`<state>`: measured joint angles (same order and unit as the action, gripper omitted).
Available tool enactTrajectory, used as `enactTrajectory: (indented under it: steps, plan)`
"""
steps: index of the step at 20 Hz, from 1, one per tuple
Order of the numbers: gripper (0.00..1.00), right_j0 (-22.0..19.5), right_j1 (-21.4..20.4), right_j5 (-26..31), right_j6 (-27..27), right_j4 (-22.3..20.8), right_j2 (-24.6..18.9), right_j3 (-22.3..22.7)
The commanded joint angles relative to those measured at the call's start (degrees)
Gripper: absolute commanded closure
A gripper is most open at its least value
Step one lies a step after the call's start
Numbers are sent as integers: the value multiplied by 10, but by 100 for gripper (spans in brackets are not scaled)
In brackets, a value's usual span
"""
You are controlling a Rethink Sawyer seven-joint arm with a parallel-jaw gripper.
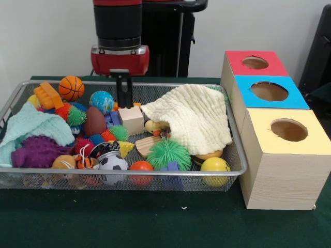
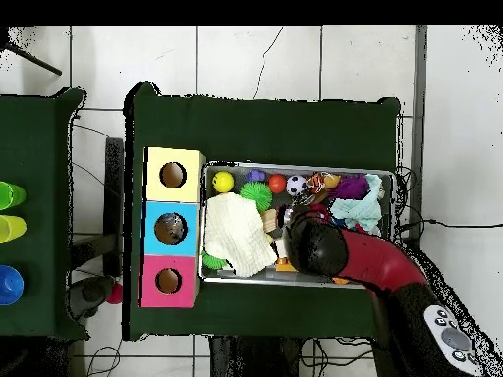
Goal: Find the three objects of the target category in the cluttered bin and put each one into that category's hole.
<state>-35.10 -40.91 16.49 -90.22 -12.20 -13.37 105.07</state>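
A wire mesh bin holds several toys: a basketball, a globe ball, a brown football, a soccer ball, a yellow ball, a green spiky ball and a wooden block. My gripper hangs shut over the bin's back middle, its tips just above the wooden block, with nothing held. Three boxes stand beside the bin, with a red top, a blue top and a yellow top, each with a round hole. In the overhead view my arm hides the gripper.
A cream cloth covers the bin's right part and a teal cloth lies at its left. A purple spiky toy sits in the front left corner. In the overhead view, coloured cups stand on a separate table at the far left.
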Motion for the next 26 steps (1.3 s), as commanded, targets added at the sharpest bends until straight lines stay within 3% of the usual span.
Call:
enactTrajectory:
  steps: [1, 13, 26]
  plan:
    - [100, -31, 17, 91, 88, -55, -61, -68]
    - [100, -109, 11, 174, 136, -78, -131, -99]
    - [100, -151, 11, 227, 176, -139, -170, -155]
